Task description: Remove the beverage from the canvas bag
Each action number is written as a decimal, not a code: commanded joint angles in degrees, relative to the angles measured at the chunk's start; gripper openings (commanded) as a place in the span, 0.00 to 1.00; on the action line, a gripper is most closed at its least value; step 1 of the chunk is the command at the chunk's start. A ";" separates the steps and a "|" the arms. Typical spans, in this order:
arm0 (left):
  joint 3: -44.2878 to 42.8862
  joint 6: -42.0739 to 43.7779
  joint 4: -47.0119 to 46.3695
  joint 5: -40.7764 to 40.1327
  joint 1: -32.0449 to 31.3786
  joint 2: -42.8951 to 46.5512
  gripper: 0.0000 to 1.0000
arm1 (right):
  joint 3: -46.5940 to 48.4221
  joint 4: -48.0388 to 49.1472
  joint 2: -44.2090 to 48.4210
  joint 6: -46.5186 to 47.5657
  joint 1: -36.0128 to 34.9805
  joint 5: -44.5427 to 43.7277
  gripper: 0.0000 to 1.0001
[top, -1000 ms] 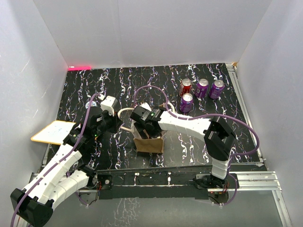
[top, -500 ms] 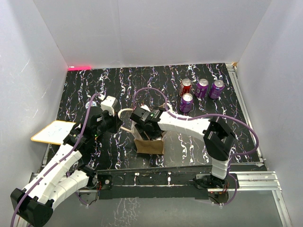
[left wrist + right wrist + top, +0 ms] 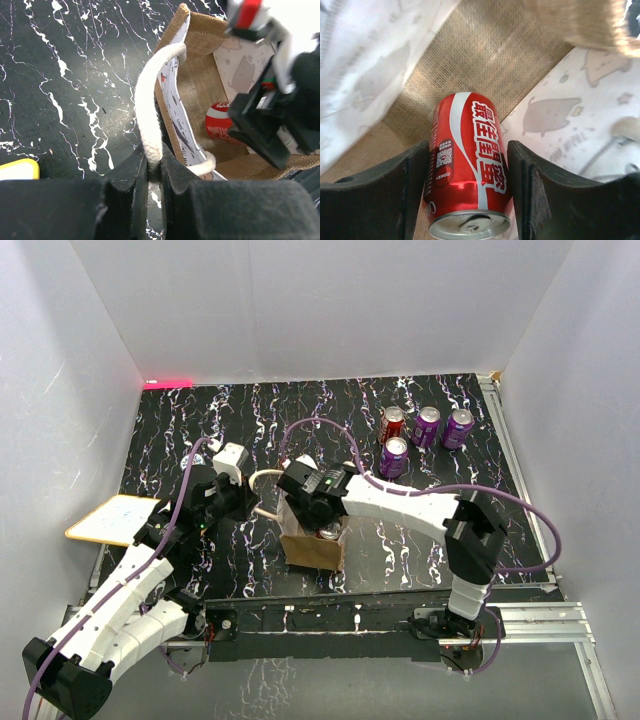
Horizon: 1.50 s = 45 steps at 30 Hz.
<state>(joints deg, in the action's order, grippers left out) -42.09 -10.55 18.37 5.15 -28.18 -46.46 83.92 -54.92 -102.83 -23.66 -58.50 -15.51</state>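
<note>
The tan canvas bag (image 3: 312, 548) stands upright near the table's front middle. My left gripper (image 3: 250, 502) is shut on its cream rope handle (image 3: 150, 110) and holds that side of the mouth open. My right gripper (image 3: 325, 525) reaches down into the bag's mouth. Its fingers (image 3: 415, 190) are closing on the sides of a red Coke can (image 3: 470, 175), above the bag's burlap floor (image 3: 485, 55). The can also shows in the left wrist view (image 3: 220, 122), inside the bag (image 3: 200, 85) under the right gripper.
Several cans stand at the back right: one red (image 3: 392, 423) and three purple (image 3: 427, 426), (image 3: 459, 428), (image 3: 394, 457). A flat white board with a yellow edge (image 3: 110, 519) lies at the left. White walls surround the table.
My right wrist has risen a little out of the bag and its forearm has swung right; the red can now shows at the bag's mouth. The left arm has not moved.
</note>
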 commanded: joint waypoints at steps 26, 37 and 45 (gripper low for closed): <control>0.35 0.30 -0.36 -0.61 0.41 1.03 0.00 | -2.99 16.21 15.69 3.12 4.93 5.56 0.16; -1.42 -3.90 0.53 1.57 0.41 -1.01 0.00 | -14.69 22.91 13.79 2.30 0.21 18.86 0.66; -1.11 -4.66 1.08 1.45 0.41 -3.11 0.00 | -10.97 22.62 10.04 5.15 -0.91 5.54 0.93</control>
<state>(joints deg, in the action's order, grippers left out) -42.44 -15.18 18.50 6.68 -28.18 -49.36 67.99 -34.09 -90.00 -20.75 -59.16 -2.20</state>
